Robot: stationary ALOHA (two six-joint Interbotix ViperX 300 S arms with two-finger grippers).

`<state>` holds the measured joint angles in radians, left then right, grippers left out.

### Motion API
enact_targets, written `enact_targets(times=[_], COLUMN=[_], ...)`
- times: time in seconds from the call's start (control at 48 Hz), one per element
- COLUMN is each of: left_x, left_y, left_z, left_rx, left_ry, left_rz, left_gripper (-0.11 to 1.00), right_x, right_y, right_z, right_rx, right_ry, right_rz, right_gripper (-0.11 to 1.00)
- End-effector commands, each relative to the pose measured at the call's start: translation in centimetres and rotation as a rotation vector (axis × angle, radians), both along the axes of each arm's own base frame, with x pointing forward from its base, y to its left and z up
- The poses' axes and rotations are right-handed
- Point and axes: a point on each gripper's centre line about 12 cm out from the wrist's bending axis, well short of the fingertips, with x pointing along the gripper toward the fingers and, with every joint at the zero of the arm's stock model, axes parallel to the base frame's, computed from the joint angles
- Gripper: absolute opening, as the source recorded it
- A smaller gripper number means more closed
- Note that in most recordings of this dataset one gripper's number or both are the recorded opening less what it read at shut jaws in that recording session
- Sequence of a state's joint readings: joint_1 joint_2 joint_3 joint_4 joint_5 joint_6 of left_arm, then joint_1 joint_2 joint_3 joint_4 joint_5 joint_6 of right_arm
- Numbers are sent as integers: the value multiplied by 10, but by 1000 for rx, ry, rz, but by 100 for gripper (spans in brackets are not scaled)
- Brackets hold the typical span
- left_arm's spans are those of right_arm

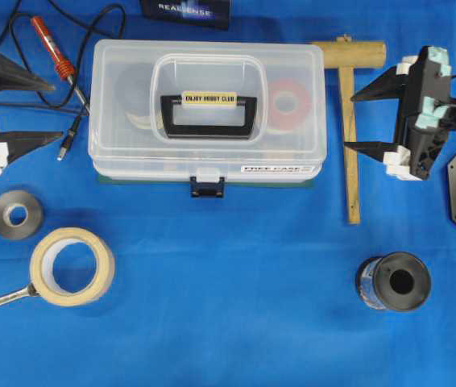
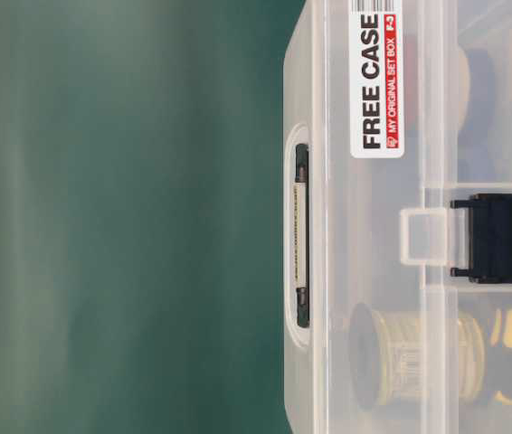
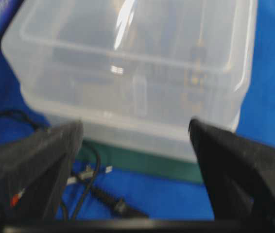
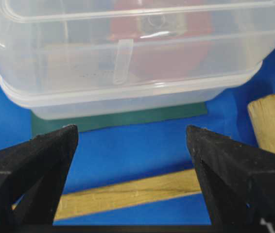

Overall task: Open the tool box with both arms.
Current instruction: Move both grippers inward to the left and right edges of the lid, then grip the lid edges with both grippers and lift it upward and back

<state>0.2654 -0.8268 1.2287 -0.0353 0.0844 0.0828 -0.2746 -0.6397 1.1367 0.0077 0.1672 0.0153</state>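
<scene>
Plainly, left gripper (image 1: 41, 110) moved at left table edge, jaws spread wide, empty, aimed at tool box (image 1: 206, 113) end wall; likely lined up to brace it. Soldering iron (image 1: 54, 48) lay between. Tool box sat centre-back on blue table (image 1: 236, 298), lid shut, blue latch (image 1: 207, 185) down toward front. Handle (image 1: 209, 114) read "ENJOY HOBBY CLUB"; sticker (image 2: 376, 81) read "FREE CASE", "MY ORIGINAL SET BOX". Wooden mallet (image 1: 349, 121) lay right of box. Right gripper (image 1: 366, 119) mirrored, spread, empty.
</scene>
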Motion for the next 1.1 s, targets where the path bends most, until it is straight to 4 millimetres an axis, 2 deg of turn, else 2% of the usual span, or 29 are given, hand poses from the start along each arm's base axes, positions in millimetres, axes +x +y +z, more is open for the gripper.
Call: enact_targets(times=[0.0,0.291,0.562,1.083], left_x=[8,33,51,51], left_y=[3,2,2,2], left_z=[2,-4,-5,9], left_rx=[0,2,-2,11], left_ry=[-14,-21,-2,-51], left_rz=[6,-23,-41,-41], left_gripper=[90,90,90,90], right_x=[9,19,39,49], right_y=[-3,-6,-5,-6], right_z=[12,16,17,30], right_rx=[-14,-17,-23,-35], right_ry=[-49,-65,-83,-134], right_rz=[-3,-3,21,27], right_gripper=[87,87,87,87])
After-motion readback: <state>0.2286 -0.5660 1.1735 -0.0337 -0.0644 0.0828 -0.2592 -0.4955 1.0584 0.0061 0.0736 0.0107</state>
